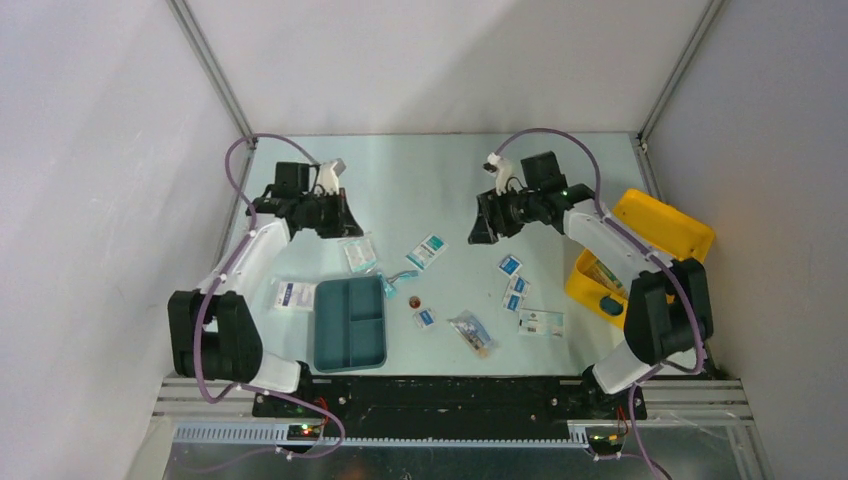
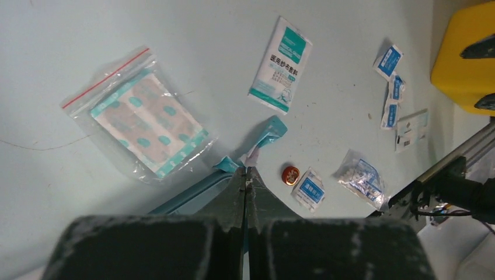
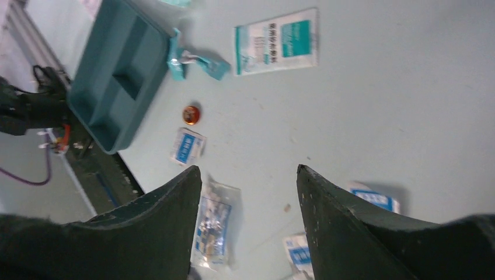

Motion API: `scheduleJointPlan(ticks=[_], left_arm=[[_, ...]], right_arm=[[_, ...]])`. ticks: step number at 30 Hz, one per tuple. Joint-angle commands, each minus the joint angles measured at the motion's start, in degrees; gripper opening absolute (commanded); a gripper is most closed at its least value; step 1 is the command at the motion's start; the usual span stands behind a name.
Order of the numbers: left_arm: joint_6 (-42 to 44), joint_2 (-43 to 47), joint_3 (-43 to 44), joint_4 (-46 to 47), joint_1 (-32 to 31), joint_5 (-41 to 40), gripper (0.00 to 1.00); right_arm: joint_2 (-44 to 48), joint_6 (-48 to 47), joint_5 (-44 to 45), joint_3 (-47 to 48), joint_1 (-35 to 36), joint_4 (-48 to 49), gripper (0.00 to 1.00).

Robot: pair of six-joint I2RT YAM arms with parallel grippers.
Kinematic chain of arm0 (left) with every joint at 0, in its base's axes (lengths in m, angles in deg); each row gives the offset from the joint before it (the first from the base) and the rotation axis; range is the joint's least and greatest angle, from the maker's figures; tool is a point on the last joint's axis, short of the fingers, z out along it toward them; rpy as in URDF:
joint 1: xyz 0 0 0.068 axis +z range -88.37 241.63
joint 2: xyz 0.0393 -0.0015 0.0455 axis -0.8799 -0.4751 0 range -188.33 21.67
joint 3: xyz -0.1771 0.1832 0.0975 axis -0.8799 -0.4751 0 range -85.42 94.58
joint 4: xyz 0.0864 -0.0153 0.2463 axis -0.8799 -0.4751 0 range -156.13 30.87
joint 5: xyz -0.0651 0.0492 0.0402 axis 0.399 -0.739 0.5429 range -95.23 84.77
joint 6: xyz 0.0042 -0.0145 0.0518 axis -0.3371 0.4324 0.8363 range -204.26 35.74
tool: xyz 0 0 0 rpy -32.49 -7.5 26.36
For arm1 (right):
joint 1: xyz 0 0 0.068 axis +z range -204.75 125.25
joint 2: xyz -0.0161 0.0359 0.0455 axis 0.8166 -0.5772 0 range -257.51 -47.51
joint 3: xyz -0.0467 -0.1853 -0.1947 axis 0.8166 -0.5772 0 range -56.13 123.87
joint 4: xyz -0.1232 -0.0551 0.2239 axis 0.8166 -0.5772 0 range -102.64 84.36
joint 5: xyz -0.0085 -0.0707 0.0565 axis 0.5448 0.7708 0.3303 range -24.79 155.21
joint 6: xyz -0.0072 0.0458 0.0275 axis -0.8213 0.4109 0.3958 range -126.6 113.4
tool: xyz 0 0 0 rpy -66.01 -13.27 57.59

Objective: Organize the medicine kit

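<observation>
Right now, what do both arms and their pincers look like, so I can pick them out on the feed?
Both the left arm and right arm have white link shells with bulky black joints, and a purple cable loops along each. The left pincer and right pincer have dark, matte, tapering fingers with pale scuffing; a white bracket sits at each wrist.

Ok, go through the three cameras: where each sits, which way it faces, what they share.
Top external: above and behind the bases, facing down at the table; both arms show, with left gripper and right gripper.
Left wrist: on the left arm, looking down past its shut fingers at scattered packets.
Right wrist: on the right arm, looking down between its open fingers.
Shared: all three show the teal tray and red cap.
</observation>
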Motion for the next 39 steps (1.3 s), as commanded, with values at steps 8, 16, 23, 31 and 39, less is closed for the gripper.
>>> scheduleJointPlan(ticks=[8, 16, 23, 31, 39], left_arm=[[-9.21, -6.94, -0.05, -1.79, 1.33, -18.14, 0.78], [-10.87, -14.37, 1.56, -1.72, 3.05, -13.33, 0.70], [-12.08, -17.50, 1.82, -1.29, 6.92, -11.15, 0.53], [-12.38, -22.45, 2.56, -1.28, 8.04, -6.41, 0.48], [-12.43, -23.80, 2.55, -1.34, 8.07, -5.56, 0.39]], right_arm=[[-17.53, 8.72, -6.59, 16.71, 8.55, -0.50, 0.66], [-36.80, 20.64, -6.18, 35.64, 15.42, -0.28, 0.64], [-45.87, 28.17, -5.09, 43.02, 19.35, 2.50, 0.63], [-52.72, 35.45, -4.80, 45.03, 21.30, 5.32, 0.60], [-56.74, 41.91, -5.08, 46.32, 21.74, 9.59, 0.55]])
